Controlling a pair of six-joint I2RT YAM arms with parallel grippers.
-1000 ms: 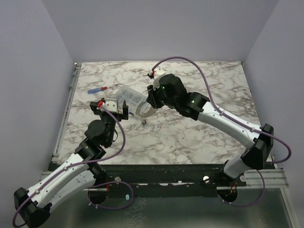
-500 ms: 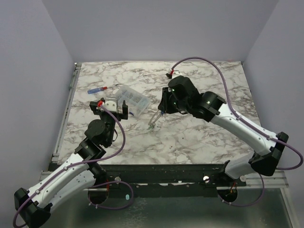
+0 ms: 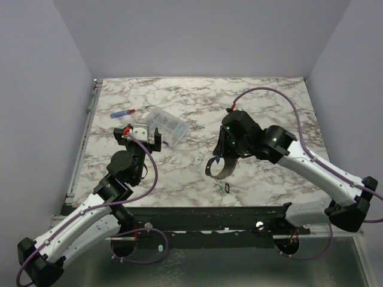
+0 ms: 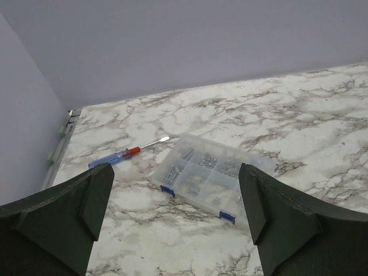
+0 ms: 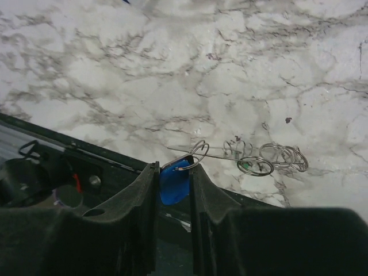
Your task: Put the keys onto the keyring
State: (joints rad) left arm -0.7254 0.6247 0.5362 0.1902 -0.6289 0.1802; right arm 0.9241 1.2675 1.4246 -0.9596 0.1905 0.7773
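Observation:
My right gripper [image 3: 220,160] is shut on a blue key tag [image 5: 174,183], held upright between its pads. The tag's small ring hooks onto the keyring [image 5: 230,154], a thin silver wire loop that the right wrist view shows nearly edge-on. Small split rings [image 5: 256,167] hang on it, one with a green bit. From above, the keyring [image 3: 216,173] hangs below the gripper over the table's front middle. A small key [image 3: 227,189] dangles beneath it. My left gripper [image 3: 139,139] stands open and empty, its jaws wide apart [image 4: 175,192], well left of the ring.
A clear plastic compartment box [image 3: 167,124] [image 4: 210,175] with screws lies just beyond the left gripper. A red-and-blue screwdriver [image 3: 127,112] [image 4: 123,156] lies at the back left. The table's dark front rail [image 5: 86,155] runs close under the right gripper.
The right arm has carried the tag and keyring from beside the box to the right and toward the front edge. The left arm has stayed still and open.

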